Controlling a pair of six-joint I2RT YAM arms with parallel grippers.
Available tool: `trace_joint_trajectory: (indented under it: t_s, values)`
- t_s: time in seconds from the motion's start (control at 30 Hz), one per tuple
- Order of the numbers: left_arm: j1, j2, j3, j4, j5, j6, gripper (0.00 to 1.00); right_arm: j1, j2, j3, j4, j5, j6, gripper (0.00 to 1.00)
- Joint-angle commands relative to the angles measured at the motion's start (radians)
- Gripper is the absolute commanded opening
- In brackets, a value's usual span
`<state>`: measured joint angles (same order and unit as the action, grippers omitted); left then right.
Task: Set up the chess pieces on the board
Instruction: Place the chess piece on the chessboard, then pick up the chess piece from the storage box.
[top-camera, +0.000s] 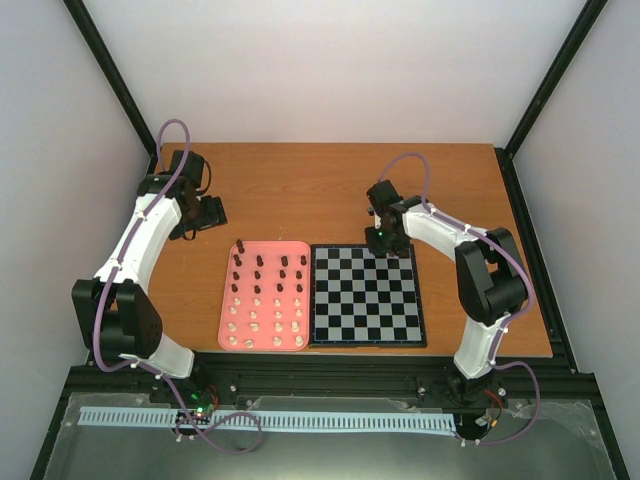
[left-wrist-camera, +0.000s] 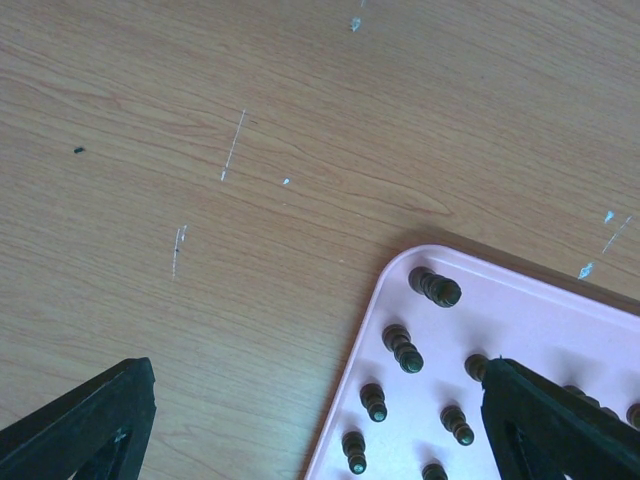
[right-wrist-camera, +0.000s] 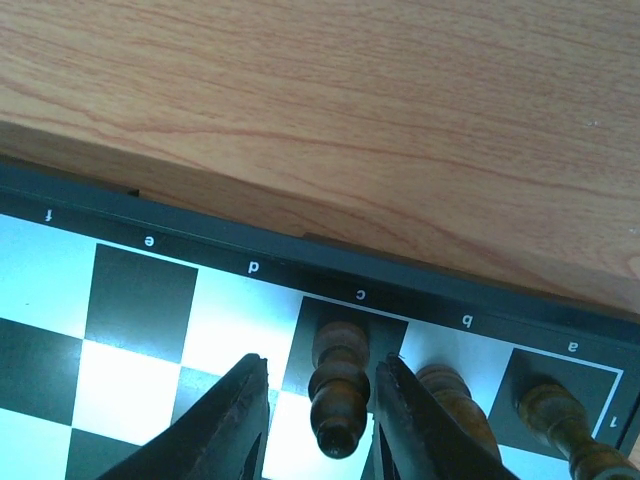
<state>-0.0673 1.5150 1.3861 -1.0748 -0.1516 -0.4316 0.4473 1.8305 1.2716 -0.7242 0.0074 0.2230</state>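
The board (top-camera: 366, 300) lies at the table's front right, next to a pink tray (top-camera: 224, 318). The tray holds several dark pieces (top-camera: 260, 262) in its far rows and cream pieces (top-camera: 256, 322) in its near rows. My right gripper (top-camera: 391, 244) hangs over the board's far right edge. In the right wrist view it (right-wrist-camera: 320, 362) is open, its fingers either side of a dark piece (right-wrist-camera: 339, 395) standing on the c square, gaps showing on both sides. Two more dark pieces (right-wrist-camera: 455, 395) stand on b and a. My left gripper (top-camera: 212, 212) is open and empty beyond the tray's far left corner (left-wrist-camera: 400, 265).
The left wrist view shows bare scratched wood and several dark pieces (left-wrist-camera: 435, 287) on the tray (left-wrist-camera: 530, 310). Black frame posts and pale walls stand round the table. The board's black border (right-wrist-camera: 200, 240) carries file letters.
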Motion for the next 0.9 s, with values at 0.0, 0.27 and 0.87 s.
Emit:
trace_joint_trajectory:
  t_s: [0.0, 0.27, 0.87]
  values:
    - [0.007, -0.003, 0.009, 0.007, 0.010, 0.016, 1.00, -0.007, -0.071, 0.031, -0.028, -0.008, 0.001, 0.30]
    - [0.007, -0.012, -0.002, 0.010, 0.021, 0.014, 1.00, 0.040, -0.127, 0.137, -0.098, 0.011, -0.004, 0.48]
    - [0.006, -0.041, -0.016, 0.014, 0.046, 0.020, 1.00, 0.339, 0.272, 0.598, -0.194, -0.102, -0.006, 0.49]
